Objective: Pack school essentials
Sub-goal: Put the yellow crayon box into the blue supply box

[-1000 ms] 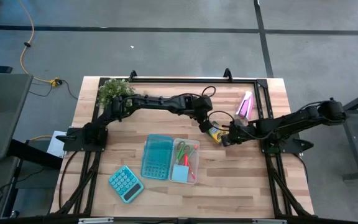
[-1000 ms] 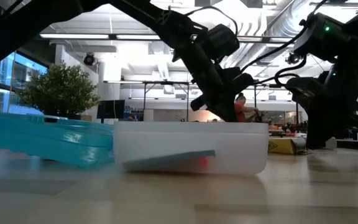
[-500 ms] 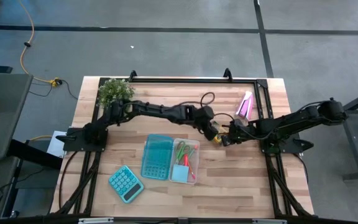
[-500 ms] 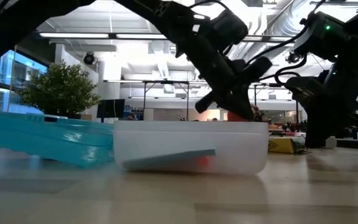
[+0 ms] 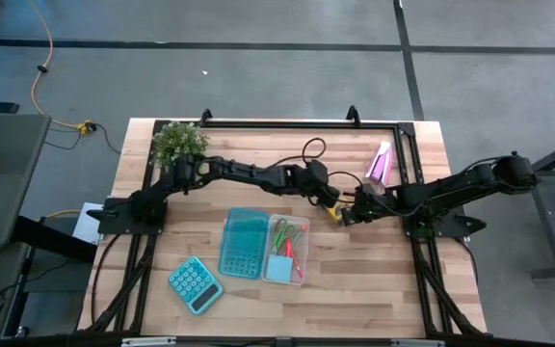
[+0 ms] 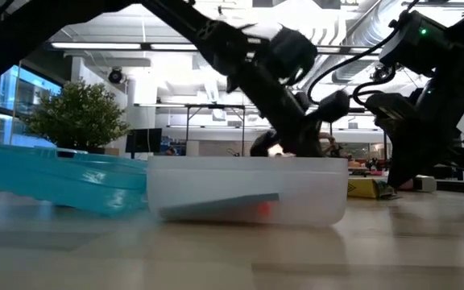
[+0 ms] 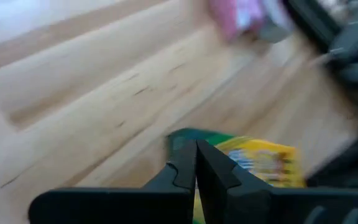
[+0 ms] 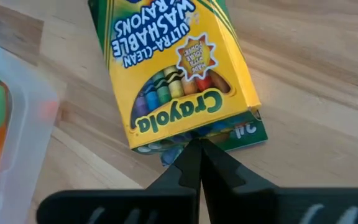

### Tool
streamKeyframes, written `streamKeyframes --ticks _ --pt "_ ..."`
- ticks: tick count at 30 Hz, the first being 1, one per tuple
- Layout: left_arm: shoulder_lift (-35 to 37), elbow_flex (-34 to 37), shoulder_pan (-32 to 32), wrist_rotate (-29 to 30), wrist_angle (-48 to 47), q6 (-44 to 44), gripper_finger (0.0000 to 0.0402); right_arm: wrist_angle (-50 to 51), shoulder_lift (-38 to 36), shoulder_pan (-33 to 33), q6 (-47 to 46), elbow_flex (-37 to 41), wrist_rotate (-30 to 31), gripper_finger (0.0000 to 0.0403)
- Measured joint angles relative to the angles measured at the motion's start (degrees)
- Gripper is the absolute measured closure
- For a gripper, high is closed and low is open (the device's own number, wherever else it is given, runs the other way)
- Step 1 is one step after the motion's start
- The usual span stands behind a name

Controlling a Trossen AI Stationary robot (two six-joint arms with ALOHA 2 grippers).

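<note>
Where both shut pincers meet — the crayon box [image 8: 180, 74] lies flat.

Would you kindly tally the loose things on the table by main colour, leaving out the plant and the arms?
Teal or blue: 2, calculator and lid
Yellow: 1, crayon box
Pink: 1, stapler
Clear: 1, container
Total: 5

The flat cardboard crayon box [image 8: 182, 68] is yellow with green edges, blue and dark green lettering and a printed row of many-coloured crayons. The translucent plastic tray [image 5: 288, 250] holds green, pink and light-blue items. The square calculator [image 5: 195, 283] is teal with white keys. The tabletop [image 5: 374, 280] is pale striped wood.
</note>
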State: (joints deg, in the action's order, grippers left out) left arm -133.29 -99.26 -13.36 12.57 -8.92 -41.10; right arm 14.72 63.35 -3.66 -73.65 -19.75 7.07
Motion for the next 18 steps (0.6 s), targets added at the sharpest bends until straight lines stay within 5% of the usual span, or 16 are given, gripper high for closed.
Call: streamKeyframes --ticks 18 --pt "-4.8 0.1 0.6 -6.3 2.1 6.1 0.0401 -0.1 0.0 0.0 -0.3 0.0 0.3 0.0403"
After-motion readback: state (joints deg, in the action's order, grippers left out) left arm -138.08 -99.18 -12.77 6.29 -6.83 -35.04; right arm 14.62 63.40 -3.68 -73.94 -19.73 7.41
